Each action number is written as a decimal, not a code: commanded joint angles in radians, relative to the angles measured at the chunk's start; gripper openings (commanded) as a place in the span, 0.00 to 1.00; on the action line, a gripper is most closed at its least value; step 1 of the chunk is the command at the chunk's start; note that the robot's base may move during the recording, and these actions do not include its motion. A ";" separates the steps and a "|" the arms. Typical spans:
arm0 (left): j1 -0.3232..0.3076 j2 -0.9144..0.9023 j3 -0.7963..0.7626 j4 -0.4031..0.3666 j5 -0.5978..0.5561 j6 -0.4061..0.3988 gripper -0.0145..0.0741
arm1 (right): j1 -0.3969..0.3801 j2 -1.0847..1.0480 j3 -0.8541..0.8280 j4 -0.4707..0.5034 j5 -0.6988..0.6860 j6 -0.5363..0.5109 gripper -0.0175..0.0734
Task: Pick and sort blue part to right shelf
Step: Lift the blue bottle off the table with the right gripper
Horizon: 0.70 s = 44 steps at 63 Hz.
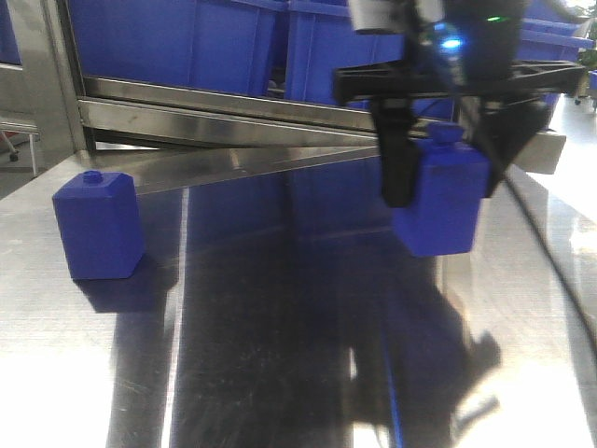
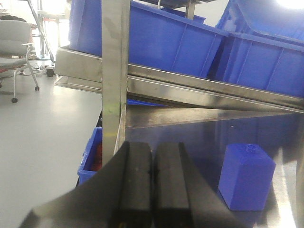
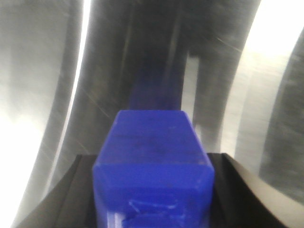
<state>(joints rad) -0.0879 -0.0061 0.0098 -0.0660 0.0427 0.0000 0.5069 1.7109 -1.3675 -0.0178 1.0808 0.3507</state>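
Observation:
My right gripper (image 1: 444,191) is shut on the blue part (image 1: 438,217), a solid-blue block with a round cap, and holds it just above the shiny steel table (image 1: 280,355). In the right wrist view the blue part (image 3: 152,142) sits between the black fingers of the gripper (image 3: 153,190), which press on both of its sides. The right shelf (image 1: 233,103) stands behind, its steel frame carrying large blue bins (image 1: 187,37). My left gripper (image 2: 152,185) is shut and empty, low over the table's left end, facing the rack post (image 2: 115,71).
A second, squatter blue block (image 1: 97,227) with a low knob stands on the table at the left; it also shows in the left wrist view (image 2: 246,176). A small blue bin (image 2: 90,156) sits on the floor beside the table. An office chair (image 2: 16,42) stands far left.

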 commanded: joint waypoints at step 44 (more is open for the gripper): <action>-0.007 -0.024 0.021 -0.009 -0.080 -0.007 0.30 | -0.361 -0.586 0.544 0.018 -0.584 -0.200 0.62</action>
<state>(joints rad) -0.0879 -0.0061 0.0098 -0.0660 0.0427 0.0000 0.1803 1.2187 -0.8449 0.0483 0.6367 0.1624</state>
